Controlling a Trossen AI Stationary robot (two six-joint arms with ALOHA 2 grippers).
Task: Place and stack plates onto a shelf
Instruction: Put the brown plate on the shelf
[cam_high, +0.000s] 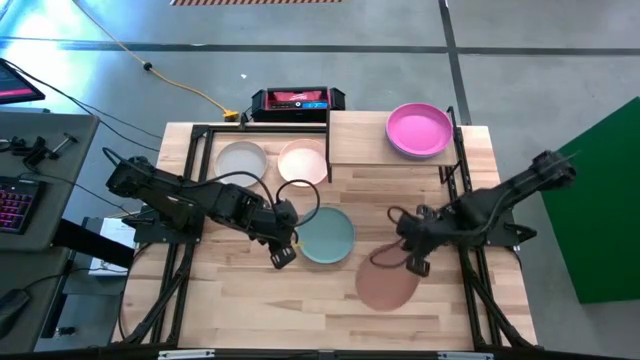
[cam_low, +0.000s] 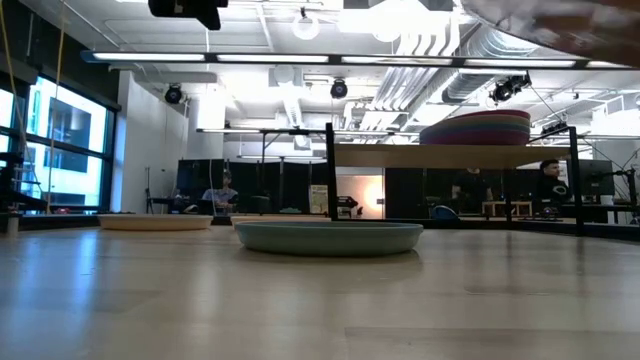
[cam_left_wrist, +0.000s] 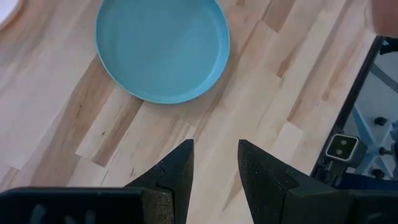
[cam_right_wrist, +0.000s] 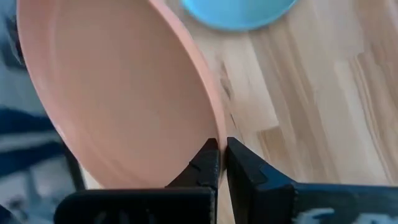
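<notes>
Tabletop (cam_high: 250, 300) is filling the frame centre; shelf (cam_high: 360, 140) is sitting upper centre with the magenta plate (cam_high: 418, 129) topping a stack at its right end. Teal plate (cam_high: 325, 236) is lying flat at centre, tan-brown plate (cam_high: 388, 275) lower right. Right end effector (cam_right_wrist: 221, 152) is pinching the tan-brown plate's rim, fingers closed on it. Left end effector (cam_left_wrist: 216, 163) is hovering open, just left of the teal plate. Risk: thin edge grip, so the plate is likely slipping or swinging if lifted fast, or clipping the shelf edge.
</notes>
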